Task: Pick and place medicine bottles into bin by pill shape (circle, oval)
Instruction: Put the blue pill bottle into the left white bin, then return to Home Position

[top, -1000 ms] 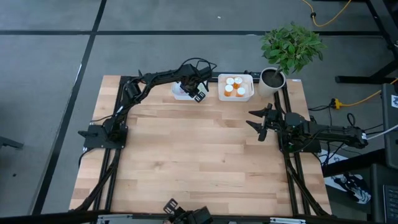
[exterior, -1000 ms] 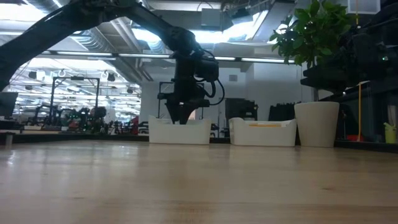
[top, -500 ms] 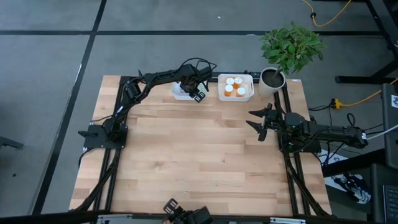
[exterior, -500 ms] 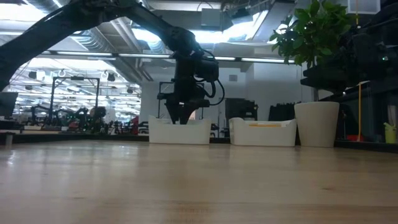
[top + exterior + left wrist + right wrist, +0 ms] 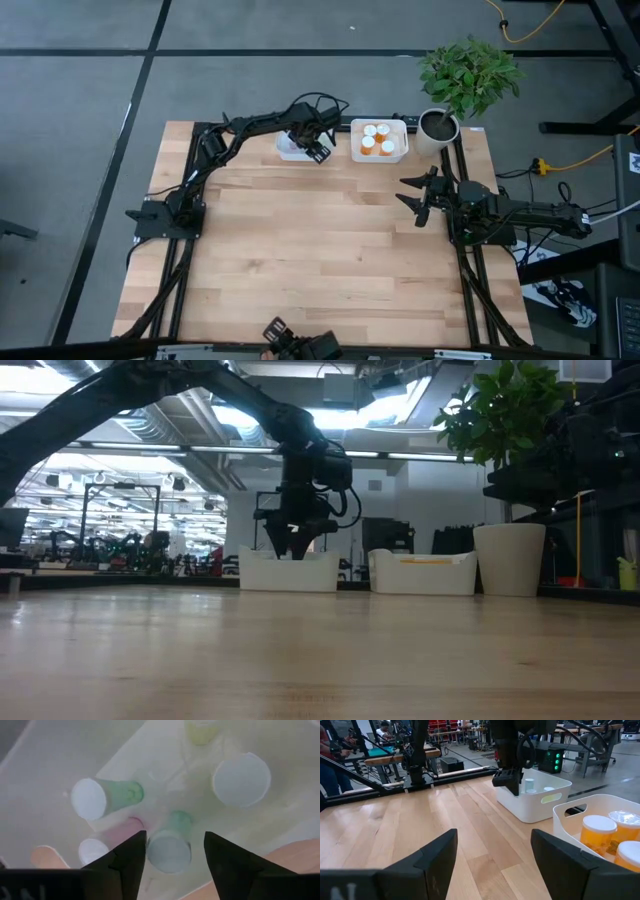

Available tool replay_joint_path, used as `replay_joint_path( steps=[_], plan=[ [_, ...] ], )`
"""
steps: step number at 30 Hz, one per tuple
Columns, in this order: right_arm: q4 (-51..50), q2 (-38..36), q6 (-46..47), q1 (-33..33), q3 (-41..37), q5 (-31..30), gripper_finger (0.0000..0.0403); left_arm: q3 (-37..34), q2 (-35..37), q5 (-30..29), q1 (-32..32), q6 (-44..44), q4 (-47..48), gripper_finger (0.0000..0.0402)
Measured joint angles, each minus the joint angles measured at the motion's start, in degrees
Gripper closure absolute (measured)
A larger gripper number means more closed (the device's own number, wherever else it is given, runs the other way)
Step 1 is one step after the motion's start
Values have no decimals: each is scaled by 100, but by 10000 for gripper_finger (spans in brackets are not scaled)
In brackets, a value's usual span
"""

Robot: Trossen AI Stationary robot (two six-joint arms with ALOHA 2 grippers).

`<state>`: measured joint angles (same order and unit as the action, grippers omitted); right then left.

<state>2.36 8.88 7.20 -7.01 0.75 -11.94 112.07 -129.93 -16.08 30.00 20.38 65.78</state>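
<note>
My left gripper (image 5: 303, 143) hangs open over the left white bin (image 5: 285, 153) at the table's far edge, fingers pointing down into it (image 5: 293, 550). The left wrist view shows several tiny vials in that bin. A pale green vial (image 5: 169, 851) stands between my open fingers (image 5: 175, 839), and whether they touch it I cannot tell. Another green vial (image 5: 107, 797) lies tipped, and a pink one (image 5: 122, 829) lies beside it. Several orange bottles with white caps (image 5: 377, 138) stand in the right white bin (image 5: 378, 158). My right gripper (image 5: 413, 196) waits open at the table's right side.
A potted plant in a white pot (image 5: 438, 128) stands right of the right bin at the far right corner. The two bins sit side by side (image 5: 420, 573). Bare wooden tabletop (image 5: 320, 250) stretches from the bins to the near edge.
</note>
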Motion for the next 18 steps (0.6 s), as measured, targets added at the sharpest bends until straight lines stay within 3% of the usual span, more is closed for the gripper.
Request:
replay_joint_path(
  steps=[8, 18],
  plan=[
    [-1, 0, 0, 0, 0, 0, 148, 613, 0, -142, -4, -2, 289, 208],
    [-1, 0, 0, 2, 0, 0, 148, 2200, 13, 120, -288, 449, 2496, 207]
  ],
)
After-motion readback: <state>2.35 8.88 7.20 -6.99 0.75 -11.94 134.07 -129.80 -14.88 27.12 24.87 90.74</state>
